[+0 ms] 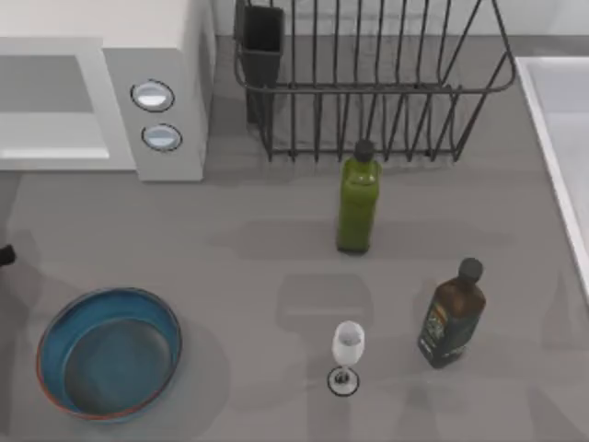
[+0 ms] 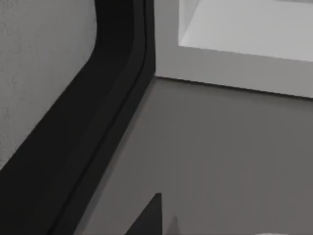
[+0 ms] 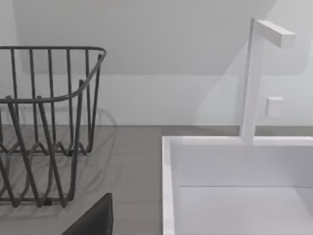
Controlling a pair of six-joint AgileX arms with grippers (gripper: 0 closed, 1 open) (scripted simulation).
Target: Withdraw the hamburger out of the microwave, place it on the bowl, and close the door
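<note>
From where I stand, the large white boxy microwave (image 1: 101,87) sits at about ten o'clock on the grey table (image 1: 276,267), its two round silver-ringed knobs (image 1: 153,95) facing up toward the overhead camera. The door with its grey window (image 1: 51,85) stands open, swung out at the left. The wide shallow bowl, blue inside with a thin reddish-brown rim (image 1: 109,353), rests at about eight o'clock and has nothing in it. I cannot spot the hamburger on the table; my guess is that it is inside the microwave.

At twelve o'clock stands a dark wire rack (image 1: 368,83), with a tall green bottle (image 1: 358,198) just in front of it. A brown bottle with a dark cap (image 1: 452,313) stands at four o'clock, and a small clear wine glass (image 1: 346,354) at six. A white sink (image 3: 234,186) runs along the three o'clock edge.

A dark sliver at the nine o'clock edge may be part of the left arm; whether either gripper is wide or narrow I cannot tell.

To my eye the door is already open: fetching, placing and closing all remain
</note>
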